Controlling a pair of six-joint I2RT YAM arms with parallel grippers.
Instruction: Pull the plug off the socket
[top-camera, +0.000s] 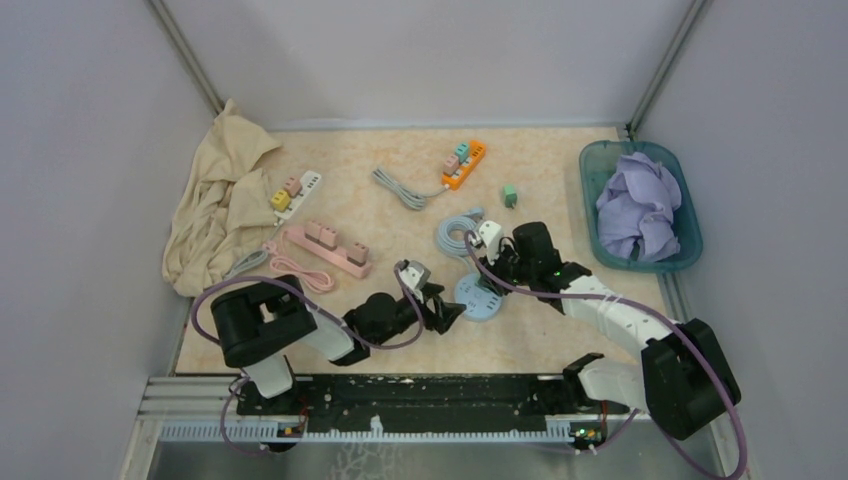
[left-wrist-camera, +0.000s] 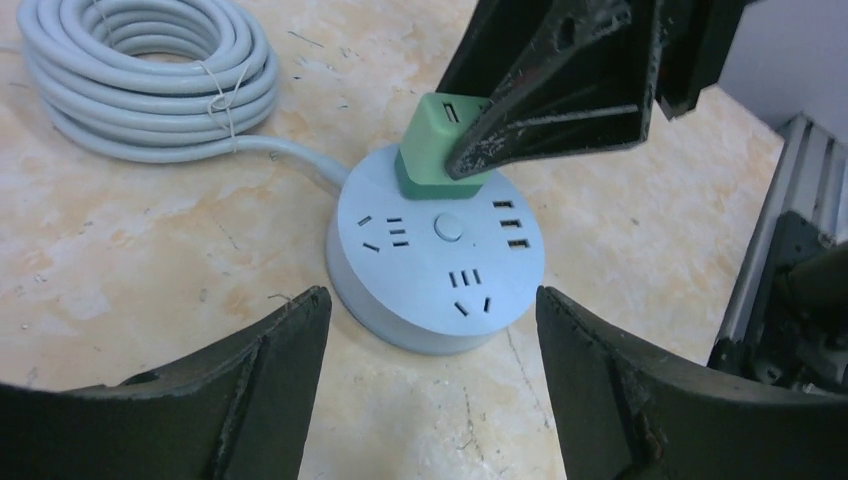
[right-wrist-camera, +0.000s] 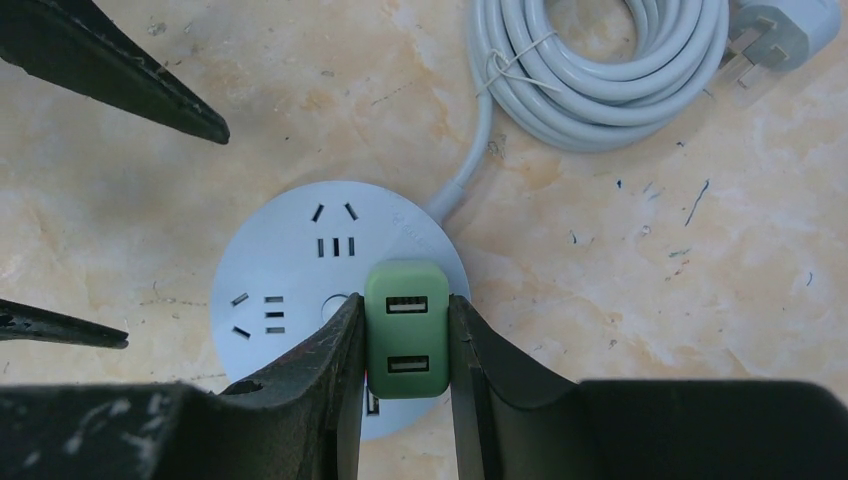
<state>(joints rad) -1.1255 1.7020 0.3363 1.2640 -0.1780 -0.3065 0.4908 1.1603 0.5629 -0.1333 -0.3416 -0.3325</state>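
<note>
Right gripper (right-wrist-camera: 405, 310) pinches plug (right-wrist-camera: 405, 335), which sits seated in socket (right-wrist-camera: 290, 265). Left gripper (left-wrist-camera: 430, 300) stands spread, clear of socket. Extraction pending: calls for straight upward pull; unbraced socket may lift.

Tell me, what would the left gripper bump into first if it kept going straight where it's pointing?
Probably the round socket, which sits right ahead between the left gripper's open fingers. The green plug, held by the right gripper, stands on its far side.
</note>
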